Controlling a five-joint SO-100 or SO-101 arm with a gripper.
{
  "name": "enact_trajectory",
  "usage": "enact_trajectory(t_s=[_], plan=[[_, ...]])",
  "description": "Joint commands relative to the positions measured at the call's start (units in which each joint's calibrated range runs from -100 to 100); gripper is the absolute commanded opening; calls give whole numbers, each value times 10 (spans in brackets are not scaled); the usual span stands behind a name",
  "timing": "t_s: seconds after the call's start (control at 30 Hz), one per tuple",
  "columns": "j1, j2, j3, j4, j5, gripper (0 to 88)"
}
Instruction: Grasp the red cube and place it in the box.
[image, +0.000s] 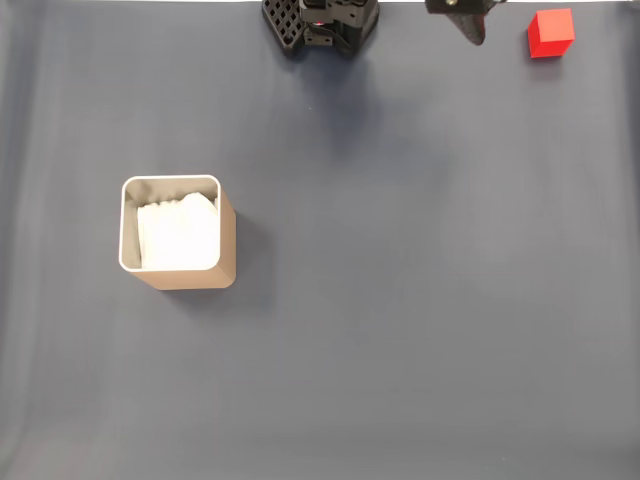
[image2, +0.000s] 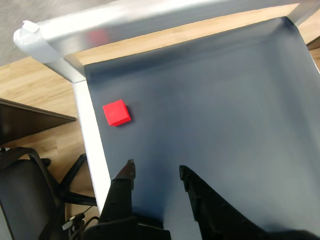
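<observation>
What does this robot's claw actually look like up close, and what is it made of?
In the wrist view, the gripper is matte black, seemingly plastic, with two fingers: one slim and pointed, the other broader with a stepped edge. In the fixed view, the black arm base has a perforated, lattice-like shell with a small red spot.

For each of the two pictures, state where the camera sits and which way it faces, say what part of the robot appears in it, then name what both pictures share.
Fixed view: sits above the table looking straight down at the dark grey mat and the box; the arm's black base shows at the top edge.
Wrist view: rides on the arm, looking forward and down toward the table's edge; the pincer, open, enters from the bottom.
Shared: the red cube and the mat.
</observation>
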Motion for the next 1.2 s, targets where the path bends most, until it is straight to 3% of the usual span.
enact_trajectory(t_s=[0.0, 0.23, 0.57, 0.87, 1.17], plan=[[-13, -10, -1, 2, 15, 251], [-20, -27, 33, -22, 54, 256], [-58, -5, 20, -55, 14, 252], [-59, 17, 4, -71, 8, 258], [-59, 35, -4, -97, 20, 393]])
